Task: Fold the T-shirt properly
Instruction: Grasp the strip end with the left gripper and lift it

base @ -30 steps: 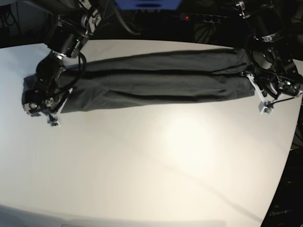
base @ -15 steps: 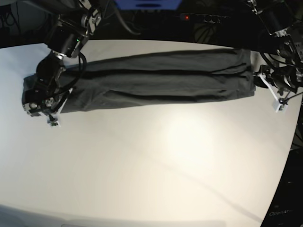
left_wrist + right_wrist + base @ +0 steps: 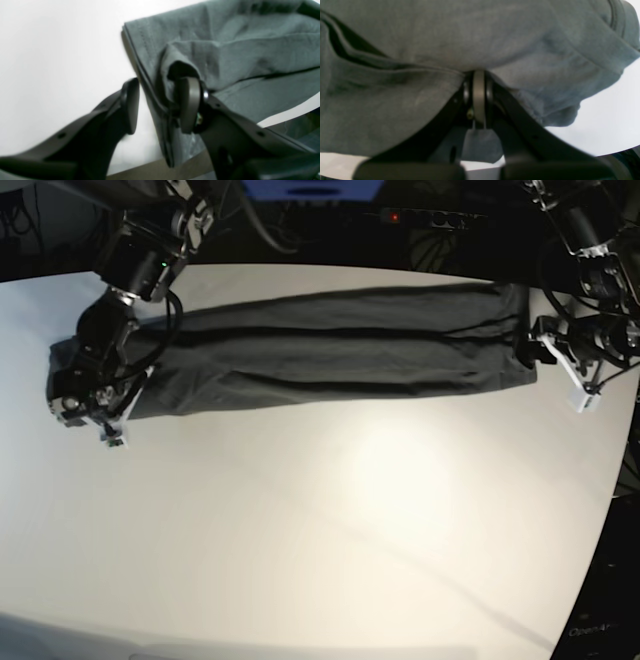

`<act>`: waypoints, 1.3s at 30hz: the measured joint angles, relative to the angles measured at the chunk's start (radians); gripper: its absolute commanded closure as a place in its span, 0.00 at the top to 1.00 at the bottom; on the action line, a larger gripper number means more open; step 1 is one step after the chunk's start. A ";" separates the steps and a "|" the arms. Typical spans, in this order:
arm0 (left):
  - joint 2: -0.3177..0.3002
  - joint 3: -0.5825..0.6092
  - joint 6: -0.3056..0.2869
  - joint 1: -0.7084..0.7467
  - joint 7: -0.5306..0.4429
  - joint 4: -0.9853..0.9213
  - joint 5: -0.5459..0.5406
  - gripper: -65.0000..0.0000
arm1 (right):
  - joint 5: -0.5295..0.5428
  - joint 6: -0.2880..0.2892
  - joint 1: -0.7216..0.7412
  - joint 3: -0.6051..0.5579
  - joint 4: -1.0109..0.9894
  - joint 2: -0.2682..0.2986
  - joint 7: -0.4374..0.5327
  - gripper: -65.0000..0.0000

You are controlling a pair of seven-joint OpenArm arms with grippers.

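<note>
Jaws first, going from the left of the base view. On that side the right gripper [image 3: 88,402] has its jaws pressed tight together on one end of the shirt [image 3: 330,350]; the right wrist view shows the pads meeting with a fold of grey cloth nipped between them, and nothing about that grip has altered in the last second.

Across the table [image 3: 330,520], the shirt lies as one long dark band along the far side, already folded lengthwise into a narrow strip, a few creases running its length.

At the right end, the left gripper [image 3: 548,352] is the one that has changed. A second ago it was clamped on the shirt's end; now its jaws stand spread. In the left wrist view one pad [image 3: 130,105] is clear over bare table, while the other [image 3: 188,105] sits against a bunched fold of the hem, touching but not pinching. That arm has also drawn back a little from the cloth.

My reading is that the lengthwise fold is laid down and this end has been released, so a crosswise fold probably comes next, perhaps after a fresh grip.

Count: one shirt, two grippers, one table. Nothing else lies on the table that I can see.
</note>
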 measured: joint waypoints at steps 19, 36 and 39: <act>-0.013 0.021 -0.010 -0.022 -0.068 -0.140 -0.090 0.15 | 0.000 0.000 0.000 -0.001 0.000 0.000 0.003 0.01; 0.082 0.025 -0.007 -0.043 -0.052 -0.153 -0.168 0.04 | -0.035 -0.006 0.016 -0.024 -0.060 0.012 0.008 0.01; 0.082 0.049 -0.003 -0.038 -0.045 -0.157 -0.204 0.04 | -0.042 -0.008 0.016 -0.024 -0.063 0.012 0.016 0.01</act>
